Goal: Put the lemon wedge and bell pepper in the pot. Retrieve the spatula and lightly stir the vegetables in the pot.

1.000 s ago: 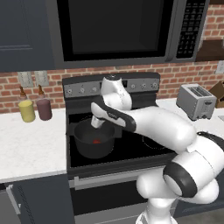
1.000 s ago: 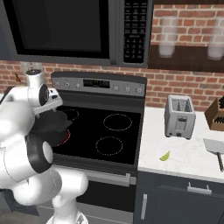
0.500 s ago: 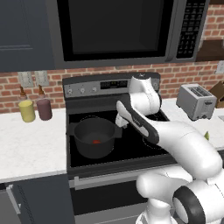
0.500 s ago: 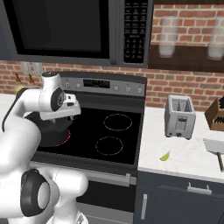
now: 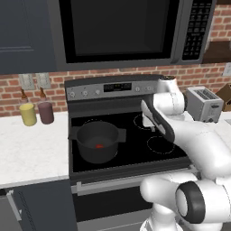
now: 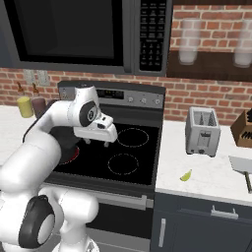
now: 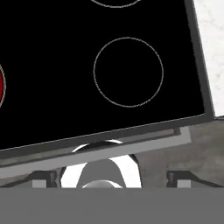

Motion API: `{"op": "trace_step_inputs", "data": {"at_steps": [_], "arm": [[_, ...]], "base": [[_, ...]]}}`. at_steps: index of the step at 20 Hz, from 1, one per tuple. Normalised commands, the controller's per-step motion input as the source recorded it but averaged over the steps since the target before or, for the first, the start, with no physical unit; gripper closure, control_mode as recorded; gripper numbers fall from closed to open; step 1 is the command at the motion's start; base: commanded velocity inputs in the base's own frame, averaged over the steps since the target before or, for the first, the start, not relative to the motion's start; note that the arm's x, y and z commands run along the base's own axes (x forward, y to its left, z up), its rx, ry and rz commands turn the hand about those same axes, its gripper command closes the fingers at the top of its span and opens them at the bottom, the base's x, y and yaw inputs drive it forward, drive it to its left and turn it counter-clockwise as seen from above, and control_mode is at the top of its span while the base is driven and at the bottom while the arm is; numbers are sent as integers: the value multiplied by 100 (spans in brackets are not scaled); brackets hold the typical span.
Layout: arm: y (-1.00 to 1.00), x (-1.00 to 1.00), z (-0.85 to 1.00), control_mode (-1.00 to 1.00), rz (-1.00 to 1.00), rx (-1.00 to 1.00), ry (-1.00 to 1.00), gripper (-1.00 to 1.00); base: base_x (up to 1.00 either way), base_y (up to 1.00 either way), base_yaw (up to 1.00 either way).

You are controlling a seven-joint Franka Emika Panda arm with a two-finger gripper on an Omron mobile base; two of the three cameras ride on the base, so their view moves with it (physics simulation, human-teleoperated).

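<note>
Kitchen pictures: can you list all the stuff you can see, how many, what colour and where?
pot: one, dark grey, front left burner of the stove.
bell pepper: one, red, inside the pot.
lemon wedge: one, yellow-green, white counter right of the stove.
spatula: one, light grey blade, right edge of that counter.
toaster: one, silver, counter behind the wedge.
jars: two, yellow and maroon, counter left of the stove.
stove: one, black top.
microwave: one, dark, above the stove.
knife block: one, brown, far right.
tool: one, white, open and empty, above the stove top.
</note>
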Motion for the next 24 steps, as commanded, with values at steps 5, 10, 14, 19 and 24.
{"op": "trace_step_inputs", "data": {"at_steps": [5, 10, 14, 19, 24], "arm": [[-100, 0, 0, -100, -55, 0, 22, -100], [-100, 0, -7, -100, -43, 0, 10, -100], [-100, 0, -22, -100, -25, -3, 0, -100], [-100, 0, -36, -100, -10, -4, 1, -100], [-90, 7, -56, -100, -1, -7, 1, -100]], "base": [[0, 0, 0], [0, 0, 0], [0, 0, 0], [0, 0, 0], [0, 0, 0]]}}
